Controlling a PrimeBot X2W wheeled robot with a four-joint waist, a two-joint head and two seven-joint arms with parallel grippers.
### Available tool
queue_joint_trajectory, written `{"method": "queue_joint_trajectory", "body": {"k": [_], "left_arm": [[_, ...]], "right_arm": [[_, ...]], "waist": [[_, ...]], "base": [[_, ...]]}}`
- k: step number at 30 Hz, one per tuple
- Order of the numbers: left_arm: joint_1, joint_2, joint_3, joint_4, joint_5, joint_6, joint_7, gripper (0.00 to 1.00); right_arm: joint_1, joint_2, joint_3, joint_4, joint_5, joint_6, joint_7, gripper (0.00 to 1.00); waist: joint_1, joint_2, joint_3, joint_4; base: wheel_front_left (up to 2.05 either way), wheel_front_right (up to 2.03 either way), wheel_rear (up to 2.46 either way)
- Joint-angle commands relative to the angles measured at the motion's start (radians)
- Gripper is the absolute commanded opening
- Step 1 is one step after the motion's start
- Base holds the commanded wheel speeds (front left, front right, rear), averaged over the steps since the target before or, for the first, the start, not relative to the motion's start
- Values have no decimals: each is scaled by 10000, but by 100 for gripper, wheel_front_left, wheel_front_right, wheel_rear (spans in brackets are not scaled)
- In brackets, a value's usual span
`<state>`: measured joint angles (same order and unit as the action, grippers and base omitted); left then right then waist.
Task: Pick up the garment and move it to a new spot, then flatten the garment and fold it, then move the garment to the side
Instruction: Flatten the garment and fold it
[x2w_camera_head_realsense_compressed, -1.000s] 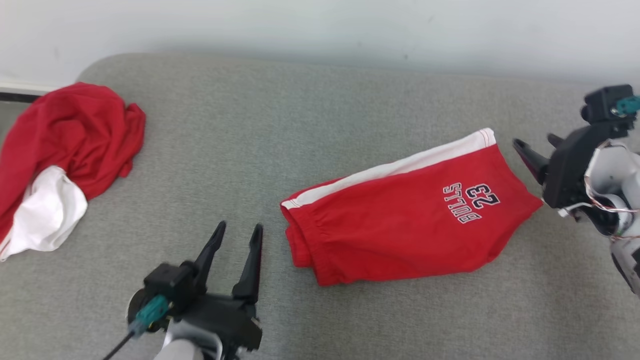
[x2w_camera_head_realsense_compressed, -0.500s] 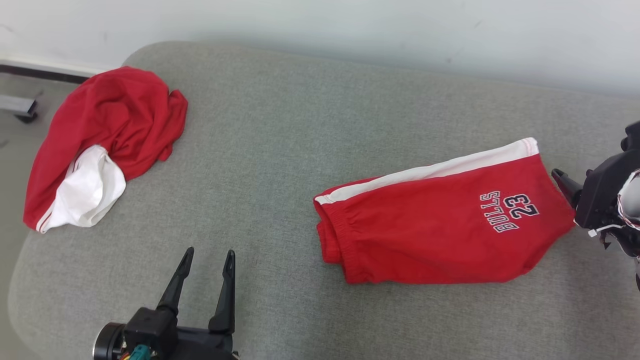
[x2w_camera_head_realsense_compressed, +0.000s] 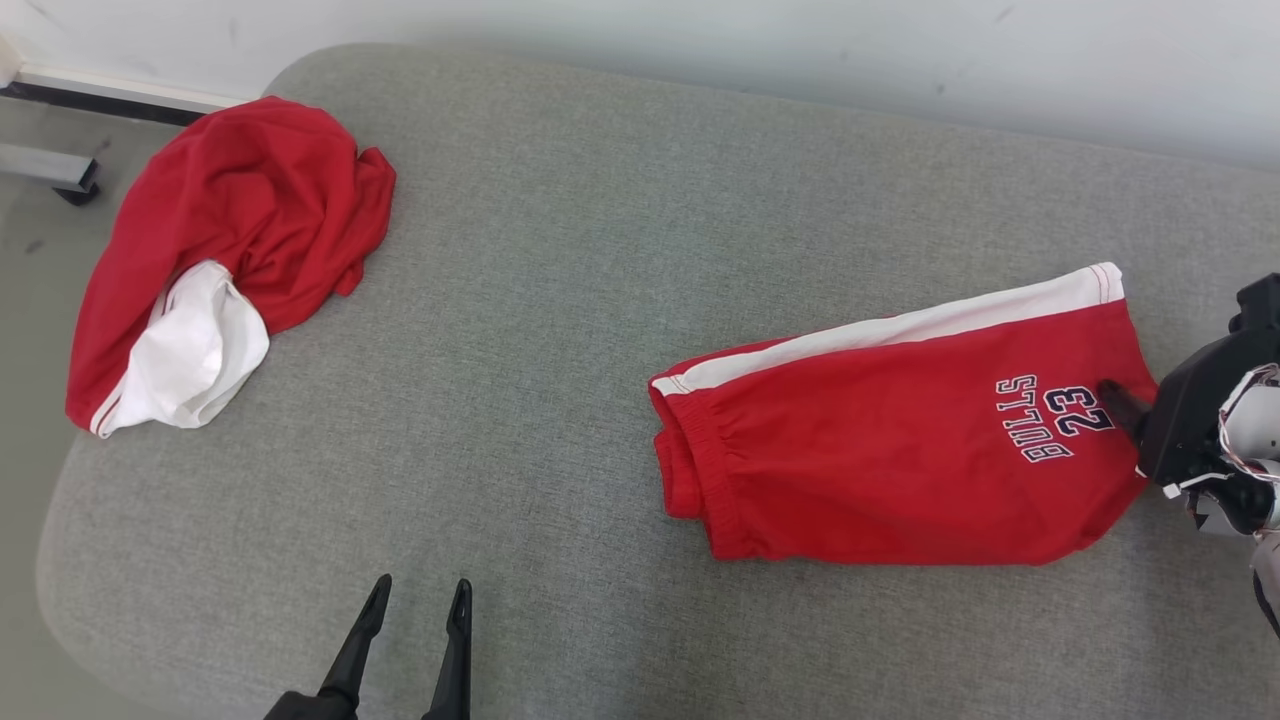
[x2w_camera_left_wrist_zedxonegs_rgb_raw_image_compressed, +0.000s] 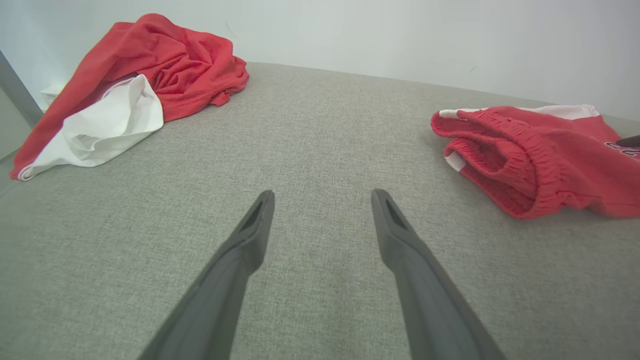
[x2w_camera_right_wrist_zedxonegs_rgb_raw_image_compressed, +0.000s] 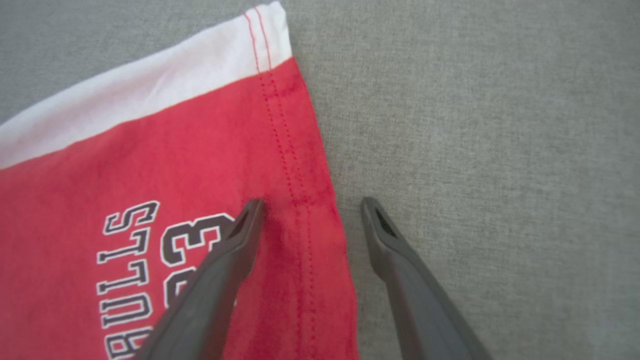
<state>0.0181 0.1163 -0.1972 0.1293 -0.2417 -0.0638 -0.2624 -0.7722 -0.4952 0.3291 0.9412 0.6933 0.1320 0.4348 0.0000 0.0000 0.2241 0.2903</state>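
The folded red shorts (x2w_camera_head_realsense_compressed: 880, 450) with a white side stripe and "BULLS 23" print lie flat on the right of the grey cushion (x2w_camera_head_realsense_compressed: 560, 250). My right gripper (x2w_camera_head_realsense_compressed: 1125, 405) is open at their hem. In the right wrist view one finger is over the red cloth (x2w_camera_right_wrist_zedxonegs_rgb_raw_image_compressed: 150, 165) by the "23", the other over bare cushion, so the right gripper (x2w_camera_right_wrist_zedxonegs_rgb_raw_image_compressed: 310, 205) straddles the hem. My left gripper (x2w_camera_head_realsense_compressed: 422, 585) stands open and empty near the front edge, well left of the waistband. The left wrist view shows the left gripper (x2w_camera_left_wrist_zedxonegs_rgb_raw_image_compressed: 322, 195) over bare cushion, the waistband (x2w_camera_left_wrist_zedxonegs_rgb_raw_image_compressed: 500, 160) to its right.
A crumpled red and white garment (x2w_camera_head_realsense_compressed: 230, 220) lies heaped at the cushion's far left corner, also the crumpled garment (x2w_camera_left_wrist_zedxonegs_rgb_raw_image_compressed: 165, 65) in the left wrist view. Floor (x2w_camera_head_realsense_compressed: 30, 260) drops away past the left edge. A pale wall (x2w_camera_head_realsense_compressed: 700, 40) runs along the back.
The head camera has shifted. My right gripper has come down to straddle the shorts' hem. My left gripper has drawn back toward the front edge, away from the waistband.
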Motion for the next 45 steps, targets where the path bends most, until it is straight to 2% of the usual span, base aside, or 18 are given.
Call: {"method": "queue_joint_trajectory", "body": {"k": [1, 12, 13, 15, 16, 18, 26, 36, 45], "left_arm": [[131, -80, 75, 20, 79, -85, -35, 100], [165, -292, 192, 551, 177, -413, -35, 100], [142, -295, 179, 599, 172, -446, -35, 100], [72, -298, 172, 672, 169, -491, -35, 100], [45, -305, 170, 700, 171, -481, -35, 100], [18, -317, 178, 745, 193, -502, -35, 100], [39, -346, 271, 813, 246, -575, -35, 100], [126, -328, 443, 765, 350, -593, -35, 100], [403, -282, 554, 752, 405, -629, -34, 100]], "right_arm": [[193, 150, 13, 69, -127, -20, 108, 100], [554, 967, -3, 618, -723, 21, 951, 100], [566, 1034, -19, 621, -754, 33, 981, 90], [570, 1099, -66, 620, -800, 37, 1030, 41], [575, 1112, -86, 616, -834, 37, 1042, 31], [595, 1111, -125, 595, -888, 35, 1055, 0], [658, 927, -329, 465, -1138, 3, 879, 0], [554, 92, -1454, 617, -1968, -31, -196, 0], [1422, -568, -2144, 35, -2580, -23, -798, 0]], "waist": [[0, 0, 30, 55], [0, 0, 130, 250], [0, 0, 136, 261], [0, 0, 154, 283], [0, 0, 157, 290], [0, 0, 161, 299], [0, 0, 127, 227], [0, 0, -213, -285], [0, 0, -622, -823]], "base": [[0, 0, 0], [0, 0, 0], [0, 0, 0], [0, 0, 0], [0, 0, 0], [0, 0, 0], [0, 0, 0], [0, 0, 0], [0, 0, 0]]}}
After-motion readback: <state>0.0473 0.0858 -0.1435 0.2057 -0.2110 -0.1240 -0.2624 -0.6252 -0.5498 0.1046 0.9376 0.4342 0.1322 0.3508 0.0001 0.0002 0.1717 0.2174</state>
